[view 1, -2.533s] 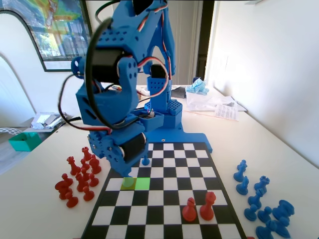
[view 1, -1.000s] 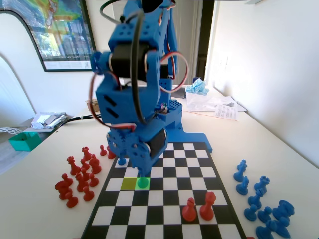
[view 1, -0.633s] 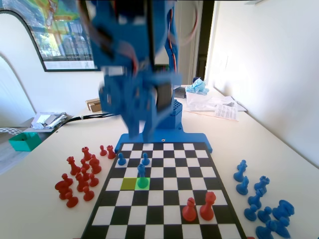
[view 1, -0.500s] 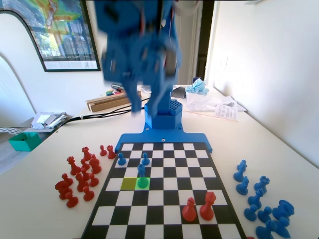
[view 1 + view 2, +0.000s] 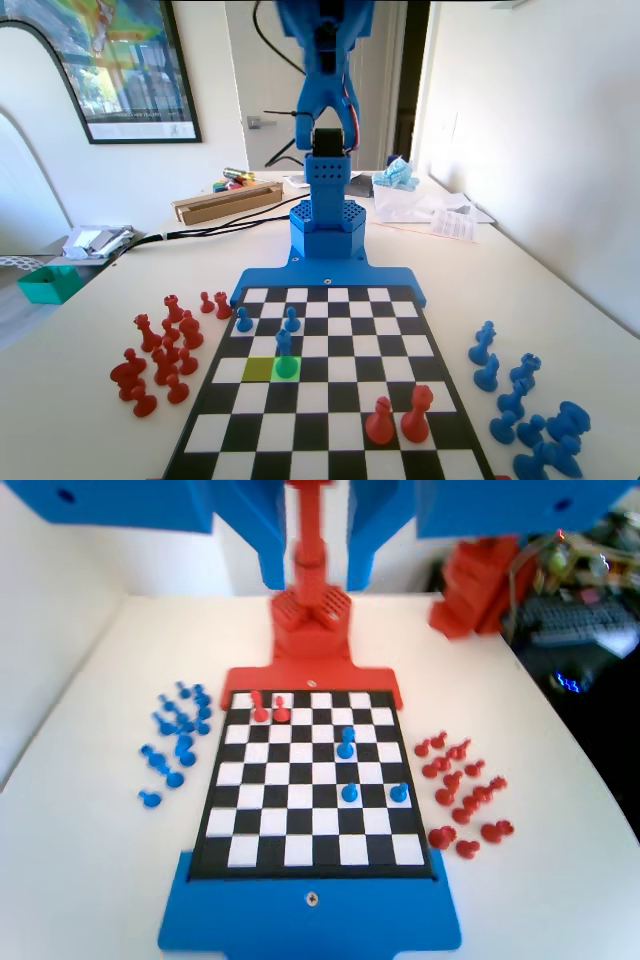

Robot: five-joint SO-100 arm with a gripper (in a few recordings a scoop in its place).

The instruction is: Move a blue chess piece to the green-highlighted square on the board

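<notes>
A tall blue piece [image 5: 285, 347] stands upright on the green-highlighted square [image 5: 293, 369] in the left half of the board [image 5: 330, 400], with nothing touching it. In the wrist view the same piece [image 5: 346, 742] appears near the board's middle. The blue arm [image 5: 325, 150] stands upright over its base at the far end, well clear of the pieces. My gripper [image 5: 318, 575] hangs high above the board [image 5: 300, 850], nearly closed, its two jaws close together with nothing between them.
Two blue pawns [image 5: 243, 320] [image 5: 291, 319] stand two rows farther back. A yellow-olive square [image 5: 258, 369] lies left of the green one. Two red pieces [image 5: 398, 418] stand near the front edge. Red pieces [image 5: 160, 350] cluster off-board left, blue pieces [image 5: 525, 410] off-board right.
The arm has risen from low over the green square and swung back upright above its base. The blue piece stays behind on the green square, let go.
</notes>
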